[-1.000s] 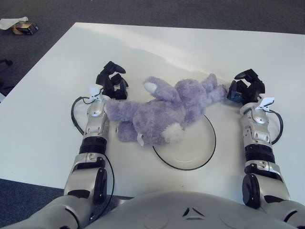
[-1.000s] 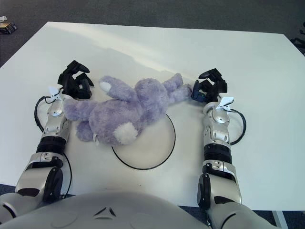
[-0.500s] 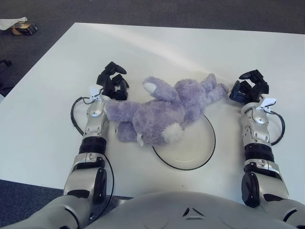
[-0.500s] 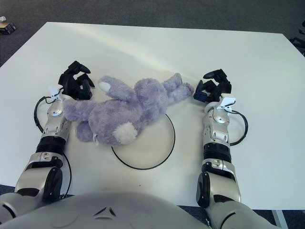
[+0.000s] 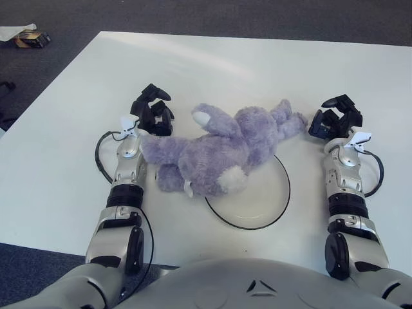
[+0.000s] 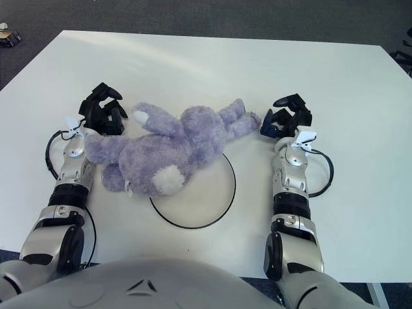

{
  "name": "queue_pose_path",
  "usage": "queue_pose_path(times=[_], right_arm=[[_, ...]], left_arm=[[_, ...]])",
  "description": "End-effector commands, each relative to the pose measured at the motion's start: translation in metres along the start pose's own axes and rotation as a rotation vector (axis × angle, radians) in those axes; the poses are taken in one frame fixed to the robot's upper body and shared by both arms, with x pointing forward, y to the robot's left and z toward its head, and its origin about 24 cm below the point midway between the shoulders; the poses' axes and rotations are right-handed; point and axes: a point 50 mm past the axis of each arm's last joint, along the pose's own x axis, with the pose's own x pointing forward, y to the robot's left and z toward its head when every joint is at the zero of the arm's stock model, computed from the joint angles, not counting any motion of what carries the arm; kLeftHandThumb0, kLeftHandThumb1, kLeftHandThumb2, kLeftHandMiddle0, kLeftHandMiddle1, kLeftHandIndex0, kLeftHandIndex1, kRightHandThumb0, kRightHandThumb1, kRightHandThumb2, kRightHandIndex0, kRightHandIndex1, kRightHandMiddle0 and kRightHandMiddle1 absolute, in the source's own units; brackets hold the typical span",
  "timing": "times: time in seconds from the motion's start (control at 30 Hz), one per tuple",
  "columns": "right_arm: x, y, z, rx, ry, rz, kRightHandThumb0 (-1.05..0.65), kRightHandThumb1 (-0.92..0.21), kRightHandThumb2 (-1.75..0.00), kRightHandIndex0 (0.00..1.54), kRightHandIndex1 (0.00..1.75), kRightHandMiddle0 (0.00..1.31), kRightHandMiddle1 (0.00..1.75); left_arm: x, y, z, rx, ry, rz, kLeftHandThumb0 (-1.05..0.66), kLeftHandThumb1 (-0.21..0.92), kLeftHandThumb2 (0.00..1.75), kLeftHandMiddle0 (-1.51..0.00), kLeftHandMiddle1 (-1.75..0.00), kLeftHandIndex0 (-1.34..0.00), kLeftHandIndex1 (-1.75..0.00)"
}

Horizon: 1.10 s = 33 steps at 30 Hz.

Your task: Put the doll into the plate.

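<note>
Purple doll (image 5: 219,148) lies half over the plate (image 5: 270,206) (mid-desk); left hand (image 5: 152,111) and right hand (image 5: 336,117) flank it, fingers nearly closed, holding nothing.

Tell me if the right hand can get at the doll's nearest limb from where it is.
Probably yes. The right hand sits just right of the purple doll, its fingers holding nothing, and only bare table shows between it and the limb.

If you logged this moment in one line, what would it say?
doll: lying partly over plate rim, mostly on table | left hand: beside doll, holding nothing | right hand: beside doll, holding nothing
</note>
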Motion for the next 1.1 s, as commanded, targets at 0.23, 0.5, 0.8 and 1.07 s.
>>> queue_pose_path(times=[0.23, 0.5, 0.8, 1.07], right_arm=[[-0.0057, 0.0051, -0.0084, -0.008, 0.038, 0.034, -0.02, 0.05, -1.65, 0.89, 1.75, 0.78, 1.5], [-0.0071, 0.0067, -0.0097, -0.024, 0.051, 0.056, -0.02, 0.07, -1.68, 0.91, 1.75, 0.79, 1.5], [-0.0084, 0.0079, -0.0104, -0.048, 0.054, 0.081, -0.02, 0.06, -1.68, 0.91, 1.75, 0.76, 1.53], [-0.0091, 0.0087, -0.0106, -0.051, 0.057, 0.088, -0.02, 0.05, -1.66, 0.89, 1.75, 0.76, 1.52]], left_arm=[[-0.0053, 0.0012, -0.0062, -0.004, 0.018, -0.01, -0.02, 0.06, 1.6, -0.84, -1.75, -0.59, -1.66], [-0.0057, 0.0011, -0.0062, -0.004, 0.009, -0.02, -0.02, 0.06, 1.6, -0.84, -1.75, -0.59, -1.66], [-0.006, 0.0009, -0.0065, -0.004, 0.008, -0.02, -0.02, 0.07, 1.59, -0.83, -1.75, -0.59, -1.65], [-0.006, 0.0009, -0.0068, -0.005, 0.006, -0.018, -0.02, 0.08, 1.58, -0.83, -1.75, -0.59, -1.65]])
